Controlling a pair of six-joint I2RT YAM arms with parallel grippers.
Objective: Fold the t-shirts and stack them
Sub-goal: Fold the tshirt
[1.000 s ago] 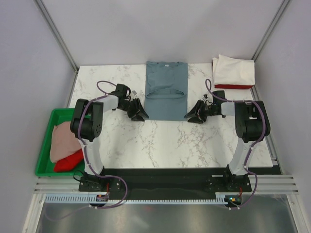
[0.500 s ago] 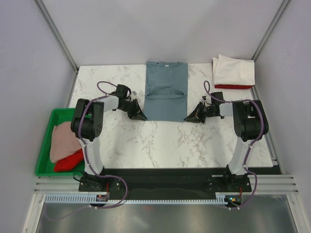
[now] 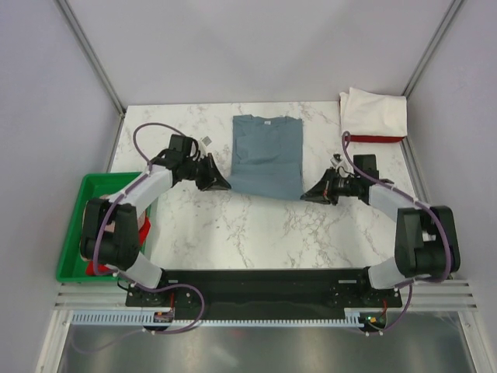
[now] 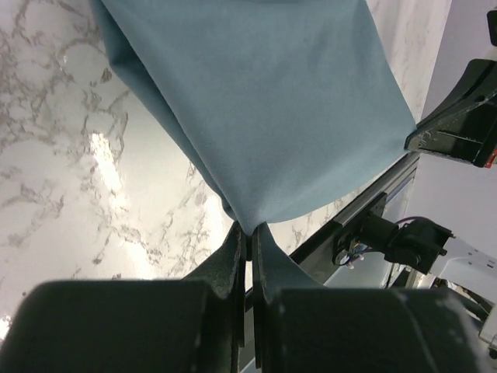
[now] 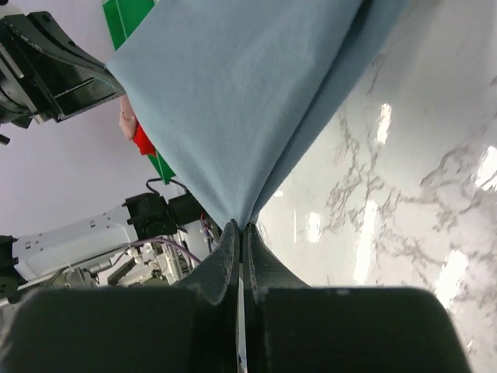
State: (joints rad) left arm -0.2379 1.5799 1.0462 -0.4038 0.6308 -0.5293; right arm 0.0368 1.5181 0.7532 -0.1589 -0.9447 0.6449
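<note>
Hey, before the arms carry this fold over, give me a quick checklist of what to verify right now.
Left gripper shut on the blue-grey t-shirt's near corner: ok.
Right gripper shut on the other near corner: ok.
Near hem lifted off the table: ok.
Collar end flat on the table: ok.
White t-shirt stack apart from the fold path: ok.
All layers pinched: cannot tell.

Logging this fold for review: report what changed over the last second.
Both closed: the left tool and right tool each pinched a near corner of the blue-grey t-shirt and lifted its hem, and the shirt slid nearer the robot. The folded white t-shirt at the far right and the green tray stayed put.
</note>
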